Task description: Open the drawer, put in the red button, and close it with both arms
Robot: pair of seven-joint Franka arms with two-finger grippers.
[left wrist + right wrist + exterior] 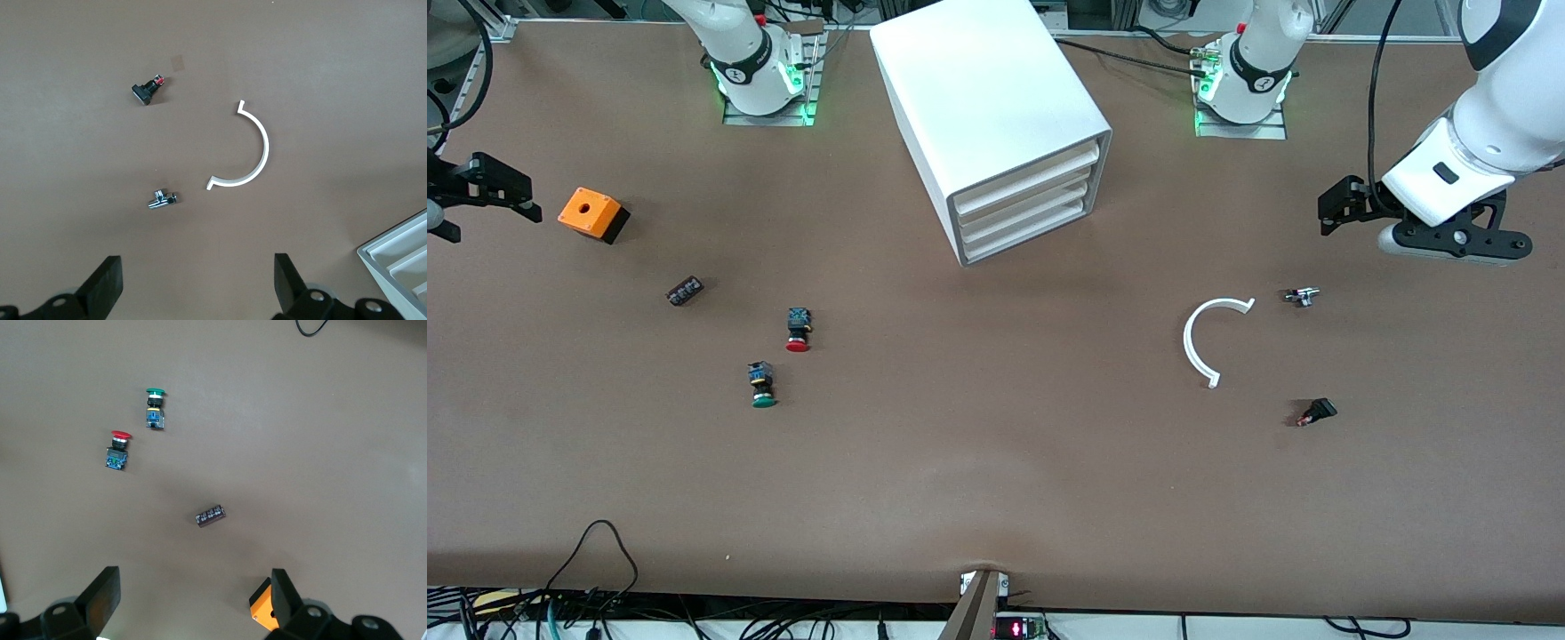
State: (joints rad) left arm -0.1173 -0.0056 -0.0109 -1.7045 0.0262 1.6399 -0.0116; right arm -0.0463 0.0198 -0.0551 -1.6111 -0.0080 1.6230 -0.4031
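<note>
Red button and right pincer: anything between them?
Only the small dark connector block lies between the red button and the right pincer, in the right wrist view.

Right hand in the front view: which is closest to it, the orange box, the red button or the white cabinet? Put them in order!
From the right hand, open at its end of the table:
1. Orange box, just beside it.
2. Red button, nearer the front camera, toward the middle.
3. White cabinet, mid-table between the arms' bases.

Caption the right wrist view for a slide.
Open right gripper over an orange box, a red button, a green button and a small black part.
</note>
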